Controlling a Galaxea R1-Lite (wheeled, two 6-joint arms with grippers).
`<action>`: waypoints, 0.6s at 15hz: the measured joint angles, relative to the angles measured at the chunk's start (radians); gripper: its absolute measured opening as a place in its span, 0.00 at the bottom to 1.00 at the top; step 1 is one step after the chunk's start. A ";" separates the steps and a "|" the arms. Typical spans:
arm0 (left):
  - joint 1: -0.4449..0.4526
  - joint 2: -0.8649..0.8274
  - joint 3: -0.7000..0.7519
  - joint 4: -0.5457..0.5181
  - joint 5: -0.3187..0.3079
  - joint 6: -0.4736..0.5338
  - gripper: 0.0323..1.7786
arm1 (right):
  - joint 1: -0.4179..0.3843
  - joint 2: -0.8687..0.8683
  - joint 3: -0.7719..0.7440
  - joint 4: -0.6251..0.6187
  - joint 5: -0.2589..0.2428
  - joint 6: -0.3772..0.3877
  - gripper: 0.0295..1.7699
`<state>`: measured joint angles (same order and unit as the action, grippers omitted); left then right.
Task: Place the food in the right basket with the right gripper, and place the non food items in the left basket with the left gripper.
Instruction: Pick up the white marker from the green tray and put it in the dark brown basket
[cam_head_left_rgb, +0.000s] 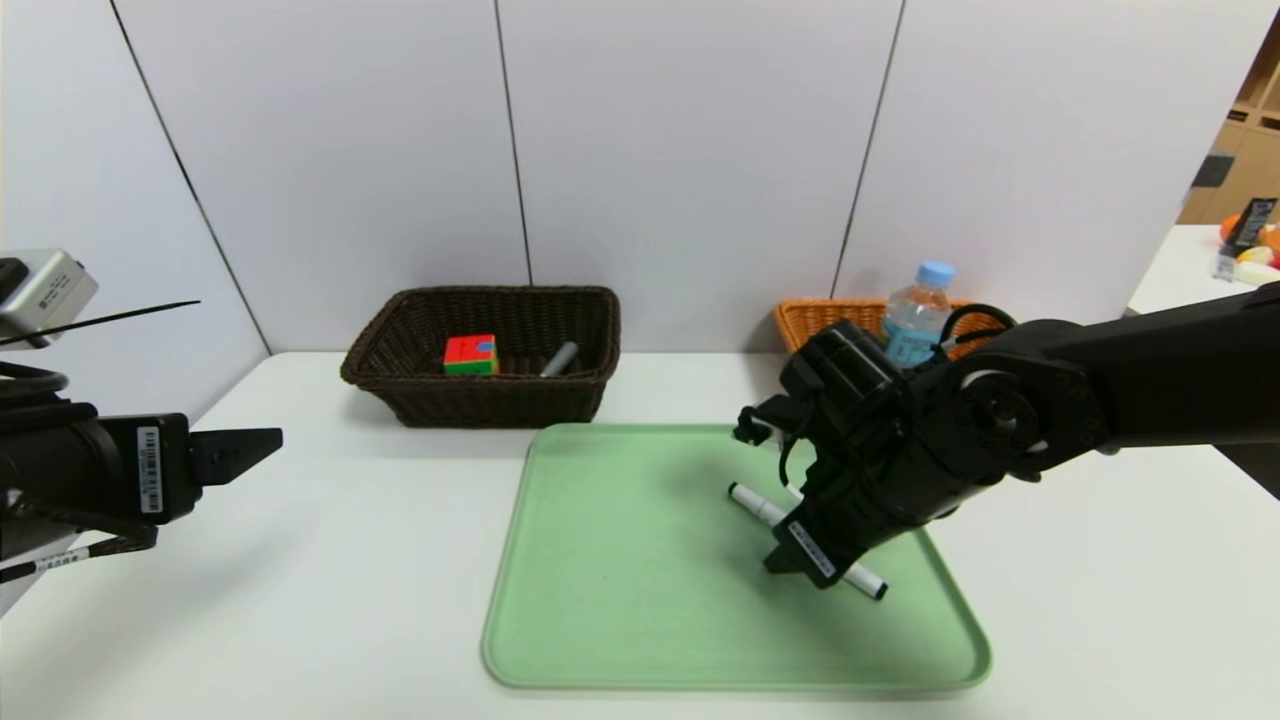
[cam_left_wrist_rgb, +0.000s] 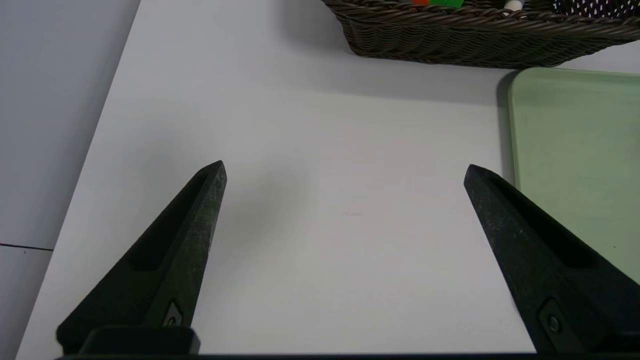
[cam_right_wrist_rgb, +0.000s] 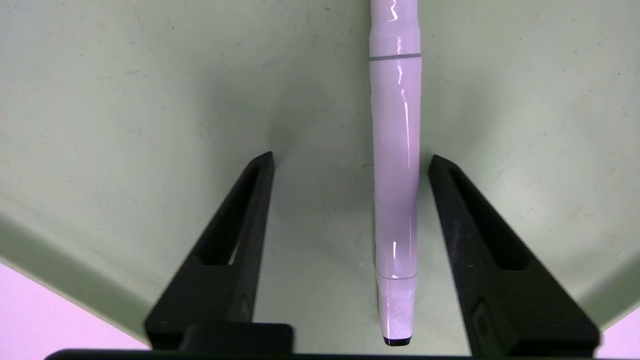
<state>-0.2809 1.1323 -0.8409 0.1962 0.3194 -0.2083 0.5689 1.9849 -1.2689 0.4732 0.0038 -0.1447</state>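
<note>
1. Spreading under everything, a white tabletop (cam_head_left_rgb: 350, 560) is seen, with a pale green tray (cam_head_left_rgb: 640, 600) laid on its near middle.
2. The left basket (cam_head_left_rgb: 480, 400) (dark brown wicker) is set just behind the tray's far left corner; the puzzle cube (cam_head_left_rgb: 471, 355) and a grey peeler handle (cam_head_left_rgb: 559, 359) are held inside it.
3. The right basket (cam_head_left_rgb: 815, 320) is placed at the far right, and the water bottle (cam_head_left_rgb: 915, 315) is stood upright in it.
4. The right hand (cam_head_left_rgb: 800, 570) is lowered over the tray's right half, its fingers (cam_right_wrist_rgb: 235, 235) parted to either side of the marker and not yet closed on it.
5. The left hand (cam_head_left_rgb: 270, 440) is held wide open and empty above the tabletop's left side, well apart from the tray.
6. The marker (cam_head_left_rgb: 760, 508) is laid flat on the tray, between the right hand's fingers.
</note>
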 joint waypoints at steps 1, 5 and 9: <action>0.000 0.000 0.000 0.000 0.000 0.000 0.95 | 0.000 0.000 0.000 0.000 0.000 0.000 0.49; 0.000 0.000 0.000 0.000 0.000 0.000 0.95 | -0.001 0.000 0.001 -0.002 -0.002 0.000 0.07; 0.000 0.000 -0.001 0.000 0.001 0.000 0.95 | 0.000 -0.011 -0.004 0.002 -0.001 -0.001 0.07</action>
<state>-0.2809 1.1323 -0.8419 0.1957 0.3202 -0.2087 0.5685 1.9734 -1.2730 0.4751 0.0032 -0.1462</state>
